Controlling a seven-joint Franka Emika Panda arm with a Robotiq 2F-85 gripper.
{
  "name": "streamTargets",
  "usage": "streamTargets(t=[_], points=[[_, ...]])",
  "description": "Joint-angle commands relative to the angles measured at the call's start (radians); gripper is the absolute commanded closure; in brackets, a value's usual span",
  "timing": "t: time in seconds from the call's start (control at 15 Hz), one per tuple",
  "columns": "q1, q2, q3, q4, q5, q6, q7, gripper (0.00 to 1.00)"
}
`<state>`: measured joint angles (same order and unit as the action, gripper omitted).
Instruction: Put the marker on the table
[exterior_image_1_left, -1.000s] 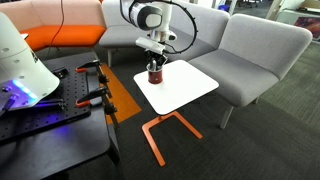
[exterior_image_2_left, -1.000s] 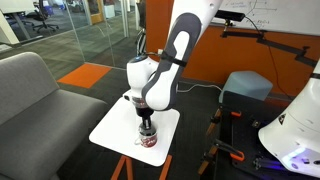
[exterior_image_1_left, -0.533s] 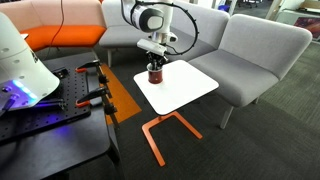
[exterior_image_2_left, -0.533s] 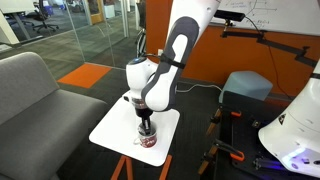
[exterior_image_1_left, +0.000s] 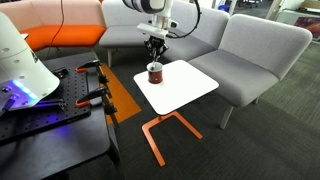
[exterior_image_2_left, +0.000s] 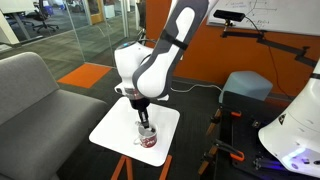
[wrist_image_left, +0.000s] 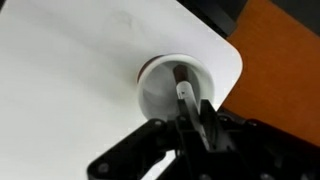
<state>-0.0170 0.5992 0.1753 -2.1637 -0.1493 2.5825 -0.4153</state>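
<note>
Ext. view: gripper (exterior_image_1_left: 155, 50) hangs straight above the dark red mug (exterior_image_1_left: 154, 72), apart from its rim. The mug stands upright on the table (exterior_image_1_left: 190, 88), near the corner of the white top that points at the black workbench (exterior_image_1_left: 50, 130). The marker (exterior_image_1_left: 155, 60) is a thin light line btw gripper and mug. It's too small here to tell how the fingers sit on it.

Ext. view from the opposite side: gripper (exterior_image_2_left: 143, 112) points down over the mug (exterior_image_2_left: 148, 138), which sits by the near-right edge of the table (exterior_image_2_left: 110, 128). The marker (exterior_image_2_left: 144, 121) runs down from the fingertips toward the mug opening, at a slant. Can't tell whether its lower tip is below the rim.

Wrist view: looking down into the mug (wrist_image_left: 150, 95), with its pale inside visible, close to a rounded corner of the table (wrist_image_left: 70, 60). Orange floor (wrist_image_left: 285, 50) lies beyond that corner. The gripper (wrist_image_left: 193, 118) comes in from the bottom edge, fingers narrowed to a slim gap and clamped on the marker's upper end. The marker (wrist_image_left: 184, 88) sticks out from btw them, its dark tip over the mug's opening, not touching the tabletop.
</note>
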Motion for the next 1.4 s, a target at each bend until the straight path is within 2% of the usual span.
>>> streamTargets(t=[0.0,0.07,0.13,0.4,0.73,1.13,1.2,1.33], points=[[0.054,-0.137,-0.039,-0.033,-0.038,-0.1,0.066,0.95],[0.077,-0.154,-0.061,-0.01,-0.055,-0.158,0.099,0.95],[0.121,-0.152,-0.114,0.021,-0.125,-0.198,0.174,0.95],[0.138,-0.034,-0.202,0.176,-0.28,-0.317,0.276,0.95],[0.088,0.218,-0.21,0.424,-0.256,-0.317,0.208,0.95],[0.148,0.459,-0.216,0.675,-0.27,-0.417,0.212,0.95],[0.158,0.479,-0.219,0.698,-0.271,-0.41,0.224,0.56],[0.173,0.495,-0.229,0.716,-0.275,-0.378,0.249,0.53]])
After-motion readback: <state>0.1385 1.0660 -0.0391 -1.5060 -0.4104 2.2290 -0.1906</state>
